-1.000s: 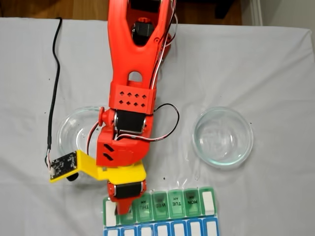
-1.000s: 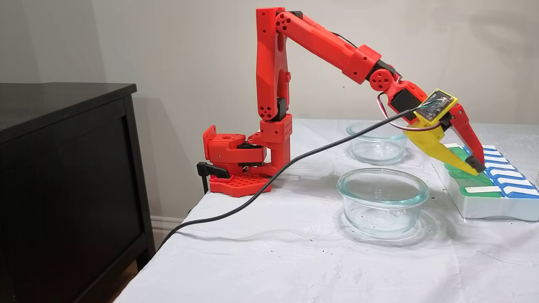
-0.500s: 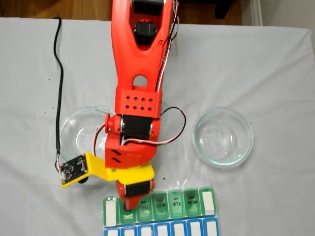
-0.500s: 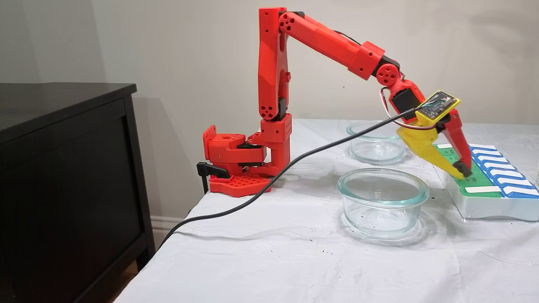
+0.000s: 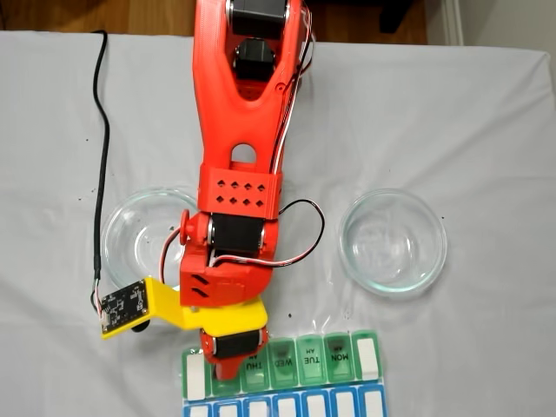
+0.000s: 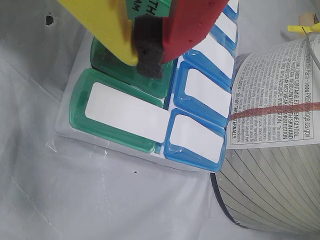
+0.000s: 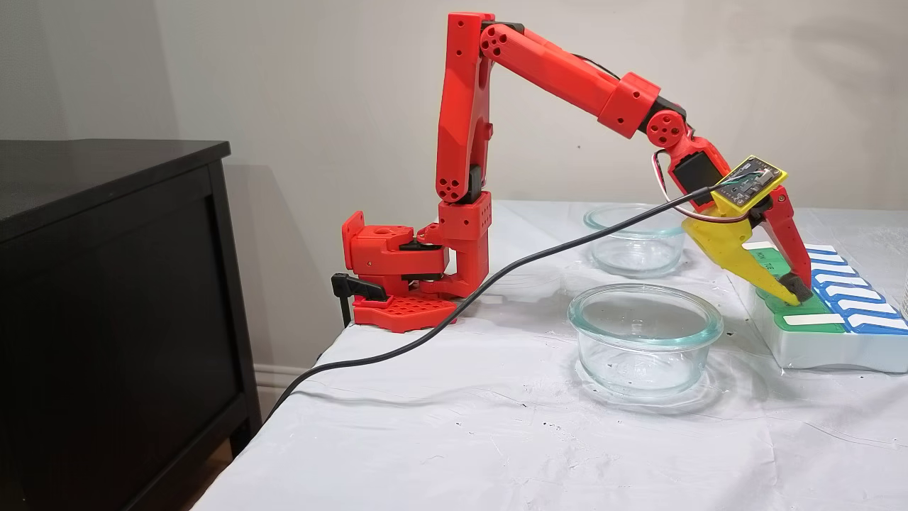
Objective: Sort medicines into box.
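A white cloth (image 7: 454,440) covered the table beside a black cabinet (image 7: 113,298). The box (image 5: 321,358) lay at the near edge (top-down fixed view), long axis left-right. The gripper (image 6: 148,62), fingers together, touched a green lid.

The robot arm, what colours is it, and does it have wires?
The arm is bright red plastic with black motors. The gripper has one yellow finger and one red, with dark foam at the tips. A small circuit board sits on a yellow bracket; a black cable and thin wires run along it.
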Robot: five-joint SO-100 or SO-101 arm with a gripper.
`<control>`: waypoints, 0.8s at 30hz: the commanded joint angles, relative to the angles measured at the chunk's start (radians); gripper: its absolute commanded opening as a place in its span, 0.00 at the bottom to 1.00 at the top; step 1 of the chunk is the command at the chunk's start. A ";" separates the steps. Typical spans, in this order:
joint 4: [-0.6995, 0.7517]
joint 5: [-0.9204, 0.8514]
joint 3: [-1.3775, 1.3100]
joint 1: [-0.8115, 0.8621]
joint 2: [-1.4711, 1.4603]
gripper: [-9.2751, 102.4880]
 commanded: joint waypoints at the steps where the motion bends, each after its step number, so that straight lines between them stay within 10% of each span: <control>1: 0.044 -0.017 -0.009 -0.003 -0.014 0.08; 24: 0.127 -0.060 0.094 -0.021 0.052 0.08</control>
